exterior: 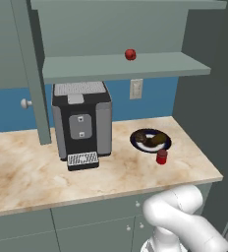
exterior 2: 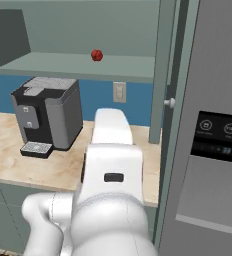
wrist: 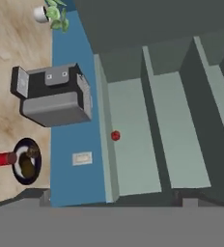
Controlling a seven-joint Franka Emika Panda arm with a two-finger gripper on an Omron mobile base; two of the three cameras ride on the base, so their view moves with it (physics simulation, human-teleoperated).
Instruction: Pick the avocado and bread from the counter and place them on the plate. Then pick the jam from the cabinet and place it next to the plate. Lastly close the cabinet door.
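Note:
The plate (exterior: 168, 143) lies on the counter right of the coffee machine, with the dark speckled bread (exterior: 144, 139) and the olive avocado (exterior: 158, 140) on it. The red jam jar (exterior: 161, 157) stands upright on the counter against the plate's near rim. From the hand view I see the plate (wrist: 18, 145), the bread (wrist: 33, 152), the avocado (wrist: 27, 167) and the jam jar (wrist: 5, 158) at the lower left. My gripper (wrist: 118, 200) is open, holding nothing and facing the open cabinet's shelves. The cabinet door (exterior: 31, 74) stands open, edge-on, with its knob (exterior: 25, 103); the cabinet door (exterior 2: 164, 70) on the other side is also open.
A black and silver coffee machine (exterior: 81, 123) stands on the marble counter (exterior: 27, 172). A small red ball (exterior: 130, 54) rests on the lower cabinet shelf (exterior: 86, 66). A dark fridge (exterior 2: 213, 140) walls the right side. A potted plant (wrist: 53, 14) is further along the counter.

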